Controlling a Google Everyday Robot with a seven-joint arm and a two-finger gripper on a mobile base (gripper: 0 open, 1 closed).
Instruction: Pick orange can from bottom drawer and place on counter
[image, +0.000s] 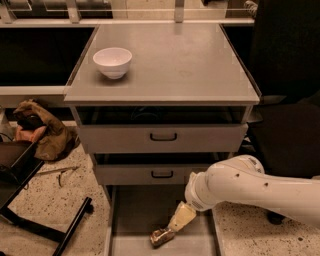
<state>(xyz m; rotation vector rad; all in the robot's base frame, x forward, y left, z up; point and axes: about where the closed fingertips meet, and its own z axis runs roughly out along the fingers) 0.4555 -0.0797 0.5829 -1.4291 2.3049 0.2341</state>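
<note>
**Tool at the can in the open bottom drawer**

The orange can (162, 237) lies on the grey floor of the pulled-out bottom drawer (137, 210), at the end nearest the camera. The tool (172, 230) slants down from the right and its tip touches the can. Whether it is spread or pinching cannot be told. The white arm (250, 187) reaches in from the right. Behind it are the middle drawer (145, 174) and the top drawer (162, 137), each with a dark handle. The bench (195, 65) on top carries a white bowl (112, 61) at its left.

Shiny orange can (162, 236) lies tipped on the open bottom drawer (135, 210) floor, just below-left of the fingers (180, 219).
</note>
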